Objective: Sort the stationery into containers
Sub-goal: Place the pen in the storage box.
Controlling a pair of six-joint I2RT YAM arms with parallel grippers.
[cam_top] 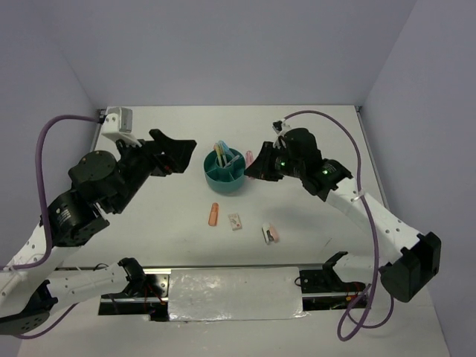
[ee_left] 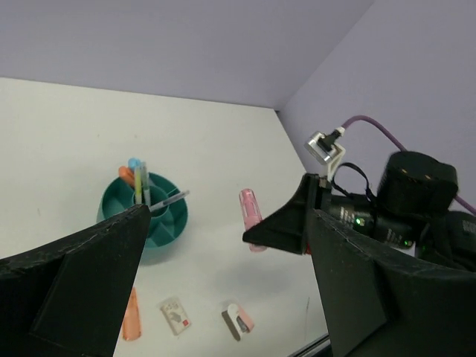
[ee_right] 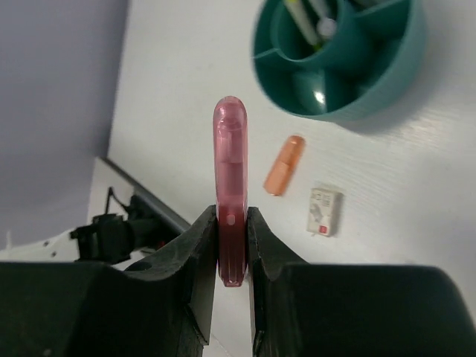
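The teal organiser bowl stands at mid-table. A yellow pencil, a light-blue marker and thin pens stand upright in it. My right gripper is shut on a pink marker, held in the air just right of the bowl. My left gripper hangs open and empty to the left of the bowl. An orange marker lies on the table in front of the bowl.
A small white labelled piece lies beside the orange marker. A white-and-pink piece lies further right. Purple walls close the table at the back and sides. A foil-covered strip runs along the near edge.
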